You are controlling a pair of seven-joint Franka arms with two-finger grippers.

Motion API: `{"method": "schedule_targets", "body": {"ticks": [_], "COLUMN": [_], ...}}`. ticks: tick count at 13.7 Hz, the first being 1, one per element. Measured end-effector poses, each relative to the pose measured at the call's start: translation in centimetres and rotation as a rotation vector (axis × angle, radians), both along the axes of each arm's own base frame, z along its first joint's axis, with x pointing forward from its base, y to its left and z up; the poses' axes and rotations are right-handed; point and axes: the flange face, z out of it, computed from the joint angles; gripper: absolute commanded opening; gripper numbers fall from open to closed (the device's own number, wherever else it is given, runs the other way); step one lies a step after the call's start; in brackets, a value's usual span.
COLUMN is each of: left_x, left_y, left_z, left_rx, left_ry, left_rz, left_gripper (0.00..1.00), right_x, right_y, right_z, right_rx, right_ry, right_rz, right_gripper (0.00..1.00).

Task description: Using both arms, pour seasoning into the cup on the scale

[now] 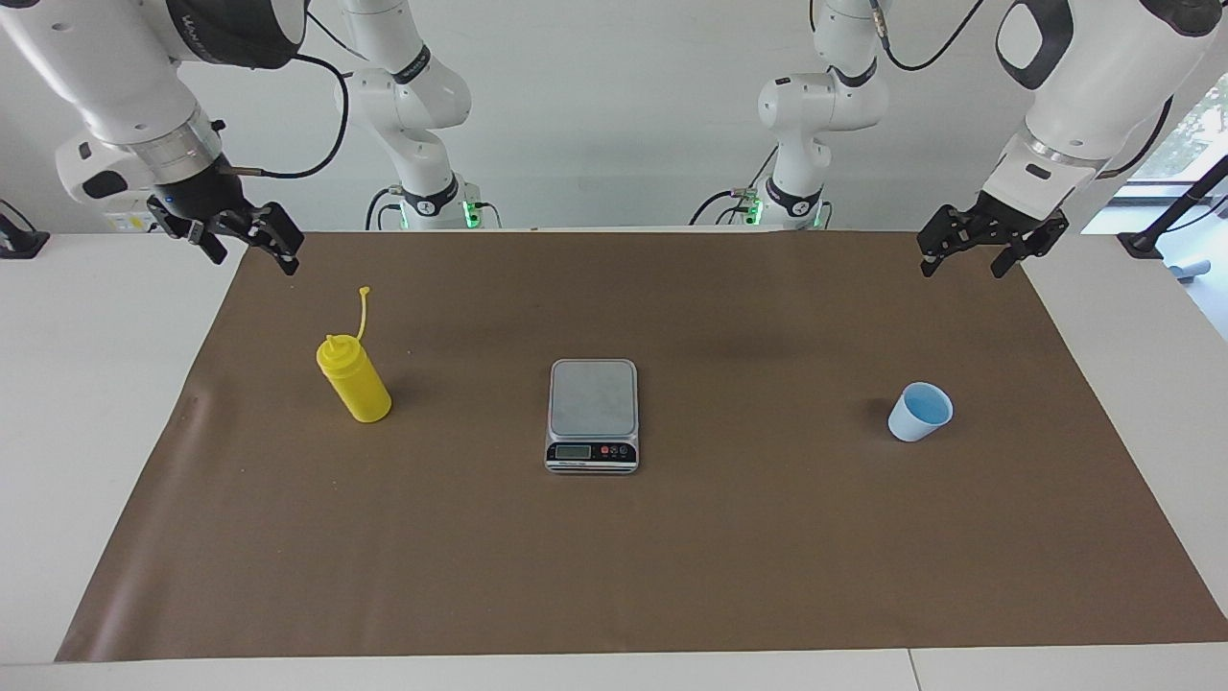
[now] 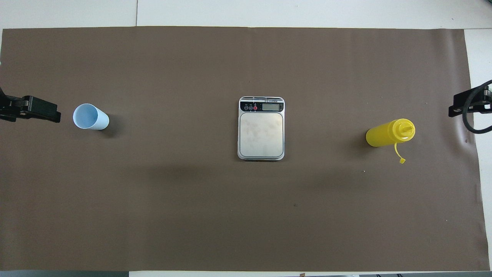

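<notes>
The yellow seasoning bottle (image 1: 354,380) stands upright on the brown mat toward the right arm's end, cap tether sticking up; it also shows in the overhead view (image 2: 389,133). The scale (image 1: 593,415) (image 2: 261,128) lies mid-mat with a bare plate. The pale blue cup (image 1: 920,412) (image 2: 90,117) stands upright on the mat toward the left arm's end, not on the scale. My right gripper (image 1: 254,259) (image 2: 461,105) hangs open and empty above the mat's edge near the bottle. My left gripper (image 1: 962,269) (image 2: 42,111) hangs open and empty above the mat's edge near the cup.
The brown mat (image 1: 614,576) covers most of the white table (image 1: 96,403). Nothing else lies on it. My two arms' bases stand at the robots' edge of the table (image 1: 432,202) (image 1: 791,202).
</notes>
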Motion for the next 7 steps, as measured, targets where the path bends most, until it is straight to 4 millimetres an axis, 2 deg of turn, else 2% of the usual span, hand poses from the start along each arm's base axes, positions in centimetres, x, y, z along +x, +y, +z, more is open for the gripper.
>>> {"method": "schedule_targets", "body": {"ticks": [7], "left_x": [-0.28], "left_y": [0.28], "left_z": [-0.21], "left_rx": [0.002], "left_ry": [0.025], "left_rz": [0.005], "left_gripper": [1.0], "right_x": [-0.01], "right_y": [-0.08], "right_z": [-0.02], "right_rx": [0.001], "right_ry": [0.001], "right_rz": [0.012], "right_gripper": [1.0]}}
